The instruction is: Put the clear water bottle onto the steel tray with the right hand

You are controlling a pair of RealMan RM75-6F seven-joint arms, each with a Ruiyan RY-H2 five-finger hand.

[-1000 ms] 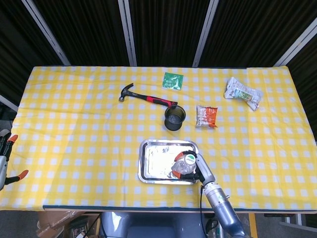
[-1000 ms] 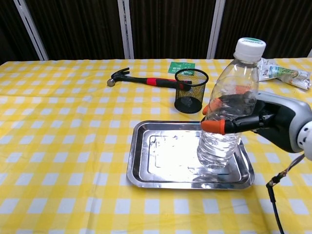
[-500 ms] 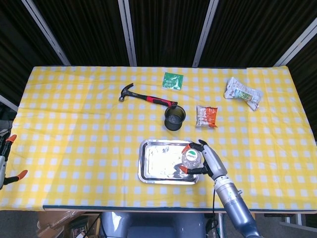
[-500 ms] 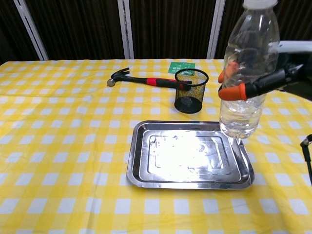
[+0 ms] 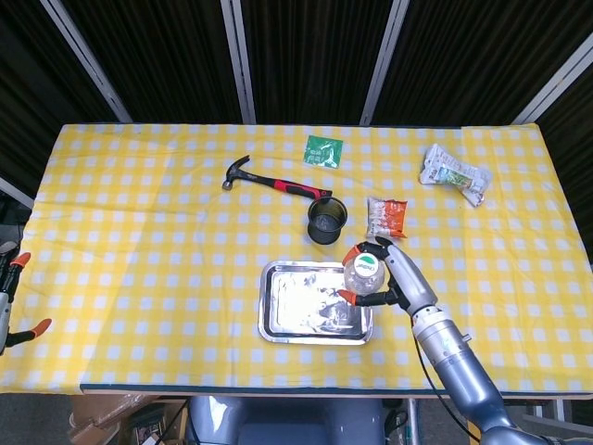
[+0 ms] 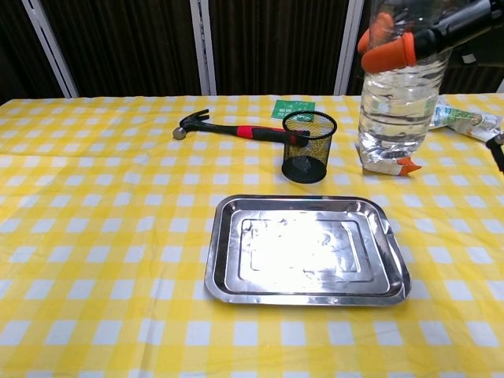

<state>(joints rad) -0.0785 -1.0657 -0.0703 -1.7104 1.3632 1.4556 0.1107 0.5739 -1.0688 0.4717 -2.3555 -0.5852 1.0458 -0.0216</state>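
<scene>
Right hand [image 5: 387,278] grips the water bottle [image 6: 396,102] in mid-air, above the tray's [image 6: 223,260] far right corner; the chest view cuts off its cap. Behind stands a mesh cup [image 6: 309,146]. Left hand [image 5: 9,301] is barely visible, fingers apart.

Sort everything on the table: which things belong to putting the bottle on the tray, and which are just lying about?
Belongs to the job: clear water bottle, steel tray, right robot hand.

Lying about: hammer, mesh cup, green packet, orange snack bag, white wrapper.
</scene>
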